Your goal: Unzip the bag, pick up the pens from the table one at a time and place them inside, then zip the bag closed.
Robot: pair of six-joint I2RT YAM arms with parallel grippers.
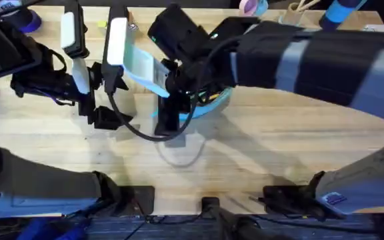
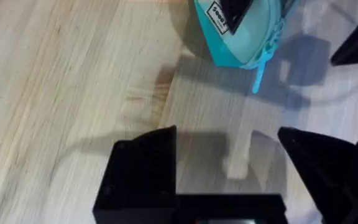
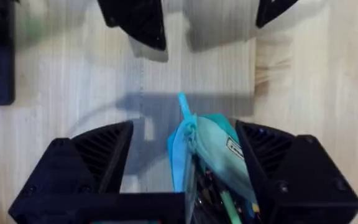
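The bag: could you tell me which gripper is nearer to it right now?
Right. The bag sits between the fingers of the right gripper, while the open left gripper hovers over bare table, apart from the bag's end.

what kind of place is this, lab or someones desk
Most likely a robot lab workbench: two robot arms work over a butcher-block table, cables trail along its near edge, and the right gripper hangs around a light-blue bag. Odd supplies line the far edge.
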